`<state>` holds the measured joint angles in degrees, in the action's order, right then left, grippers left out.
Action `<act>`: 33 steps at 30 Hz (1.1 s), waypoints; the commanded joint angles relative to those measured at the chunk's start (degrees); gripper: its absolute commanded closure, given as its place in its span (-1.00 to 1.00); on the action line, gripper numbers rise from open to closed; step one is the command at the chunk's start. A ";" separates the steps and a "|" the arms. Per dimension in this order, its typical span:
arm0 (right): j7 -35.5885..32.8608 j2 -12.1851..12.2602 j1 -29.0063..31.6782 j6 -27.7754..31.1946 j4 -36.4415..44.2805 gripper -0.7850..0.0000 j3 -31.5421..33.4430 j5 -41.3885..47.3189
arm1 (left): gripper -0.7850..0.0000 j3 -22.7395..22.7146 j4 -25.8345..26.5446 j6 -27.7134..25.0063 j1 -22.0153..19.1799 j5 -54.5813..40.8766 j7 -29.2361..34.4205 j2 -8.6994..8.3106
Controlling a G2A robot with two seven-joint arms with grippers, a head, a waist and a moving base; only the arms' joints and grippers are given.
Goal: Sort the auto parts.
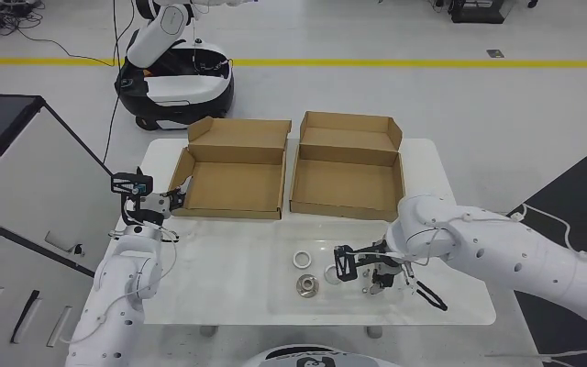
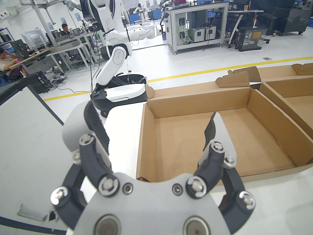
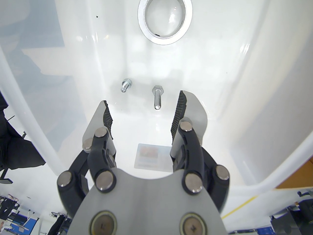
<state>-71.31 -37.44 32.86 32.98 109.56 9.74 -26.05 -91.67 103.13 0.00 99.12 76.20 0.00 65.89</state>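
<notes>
Right wrist view: tray (image 3: 269, 86) holds ring (image 3: 144, 25), bolts (image 3: 157, 96); left tool (image 2: 151, 108) and right tool (image 3: 143, 97) open.

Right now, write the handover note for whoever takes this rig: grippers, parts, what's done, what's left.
Left gripper: open, empty, at the left box's near corner.
Right gripper: open, empty, low over the clear tray, nearest the long bolt.
Short bolt and metal ring lie in the tray; white ring and flanged part nearby.
Done: nothing; left box and right box are empty.
Left: sort every part.
</notes>
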 commanded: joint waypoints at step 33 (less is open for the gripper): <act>0.26 -2.00 0.31 0.26 -2.27 0.13 0.00 -0.91 | -1.00 0.00 0.00 0.00 0.00 0.00 0.00 0.00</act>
<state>-71.04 -39.41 33.17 33.24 107.31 9.74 -26.95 -91.67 103.13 0.00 99.12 76.20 0.00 65.89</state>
